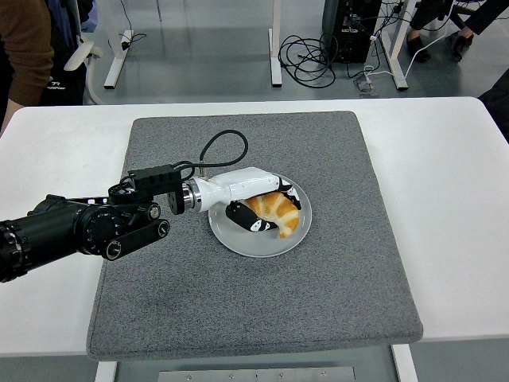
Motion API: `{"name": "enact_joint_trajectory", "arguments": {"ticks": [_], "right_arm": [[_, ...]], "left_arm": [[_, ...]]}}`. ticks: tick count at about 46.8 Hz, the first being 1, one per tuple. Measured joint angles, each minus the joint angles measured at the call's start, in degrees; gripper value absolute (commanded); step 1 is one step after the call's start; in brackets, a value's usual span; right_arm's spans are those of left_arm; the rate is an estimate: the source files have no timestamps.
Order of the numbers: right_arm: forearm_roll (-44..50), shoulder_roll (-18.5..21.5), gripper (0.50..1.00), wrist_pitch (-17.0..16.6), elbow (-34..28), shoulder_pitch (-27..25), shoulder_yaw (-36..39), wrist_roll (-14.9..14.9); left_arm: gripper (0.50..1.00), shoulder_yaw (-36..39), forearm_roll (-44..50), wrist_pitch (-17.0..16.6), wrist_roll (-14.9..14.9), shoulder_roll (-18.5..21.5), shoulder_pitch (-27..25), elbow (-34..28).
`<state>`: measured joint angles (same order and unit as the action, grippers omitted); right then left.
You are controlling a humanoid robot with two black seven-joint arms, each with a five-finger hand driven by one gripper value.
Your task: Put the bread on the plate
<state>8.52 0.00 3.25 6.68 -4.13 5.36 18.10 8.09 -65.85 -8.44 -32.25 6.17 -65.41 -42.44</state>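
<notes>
Resting on the round pale grey plate (238, 235), the golden curved bread (274, 213) is wrapped by the fingers of the white and black left hand (258, 208). The plate sits on a grey felt mat (238, 302) on the white table (445, 199). If the fingers are opened too fast, the bread could be rolled off the rim.

left hand (262, 208) and bread (274, 212) fill most of the plate (238, 239). grey mat (318, 286) open right of and in front of plate. bench (445, 199) bare on its right side; approach from there unobstructed.
</notes>
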Motion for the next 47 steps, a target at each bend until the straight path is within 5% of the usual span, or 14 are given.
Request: {"name": "enact_joint_trajectory", "arguments": {"ticks": [47], "right_arm": [[0.0,0.0,1.0,0.0,0.01,0.0,0.0,0.0]], "left_arm": [[0.508,-0.57,1.07,-0.44,-0.03,2.71,0.79,-0.01]]}}
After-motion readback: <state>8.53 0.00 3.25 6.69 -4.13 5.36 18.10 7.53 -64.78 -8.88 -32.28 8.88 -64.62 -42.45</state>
